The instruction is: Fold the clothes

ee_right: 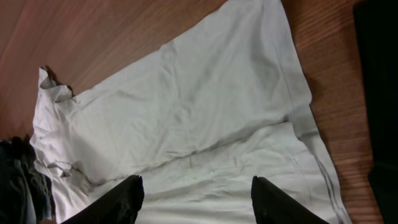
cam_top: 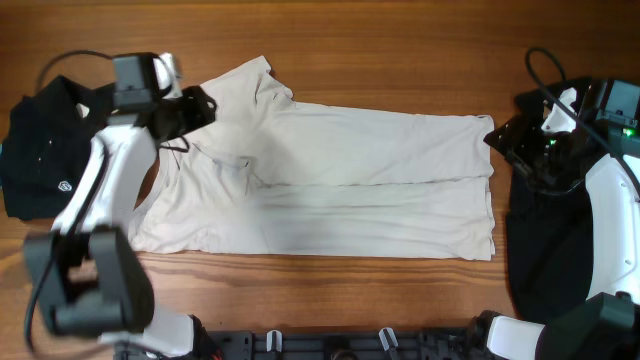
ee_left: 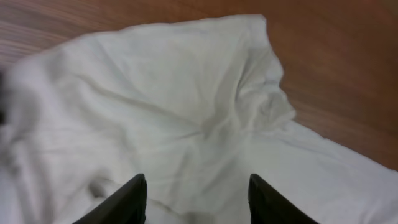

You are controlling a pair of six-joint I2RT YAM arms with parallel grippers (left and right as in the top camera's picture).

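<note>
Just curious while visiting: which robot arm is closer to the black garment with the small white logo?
Left. The left arm reaches past that black garment, right alongside it, jaws over the cream T-shirt. The right arm is at the opposite end, beyond the shirt's hem.

**Matt cloth on smooth wood**

Under the left gripper point(ee_left: 198, 202) we see the shirt point(ee_left: 186, 112), a thin cream cloth, matt and finely creased. Beyond it the table point(ee_left: 348, 74) is brown wood with a straight grain, smooth and faintly shiny. The gripper's fingers point(ee_left: 127, 202) look to us like matt black plastic. Beside the right gripper point(ee_right: 196, 199) lies a black garment point(ee_right: 379, 62) of dull dark cloth. The arm point(cam_top: 100, 190) behind the left gripper wears a smooth white shell, slightly glossy.
</note>
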